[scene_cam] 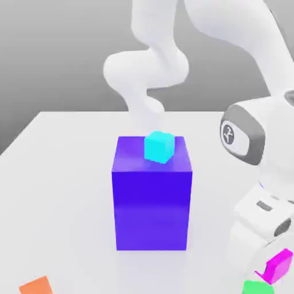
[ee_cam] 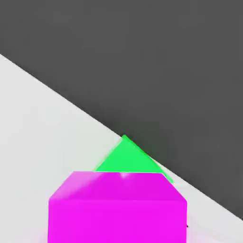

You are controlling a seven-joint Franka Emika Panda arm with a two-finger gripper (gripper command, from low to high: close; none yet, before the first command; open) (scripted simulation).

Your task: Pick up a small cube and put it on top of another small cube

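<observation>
Evidently the magenta cube (ee_cam: 117, 209) hangs above the green cube (scene_cam: 256, 287), seemingly gripped, though that's unclear; rigid, light and slick-faced, it wants pinching across opposite flat sides.

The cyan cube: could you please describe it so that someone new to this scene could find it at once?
Start at the big blue-purple block standing mid-table in the exterior view. The cyan cube sits on its top face, towards the back. It is the one small cube resting on that block; the orange cube lies at the front left corner, the magenta cube hangs above the green cube at the front right.
</observation>
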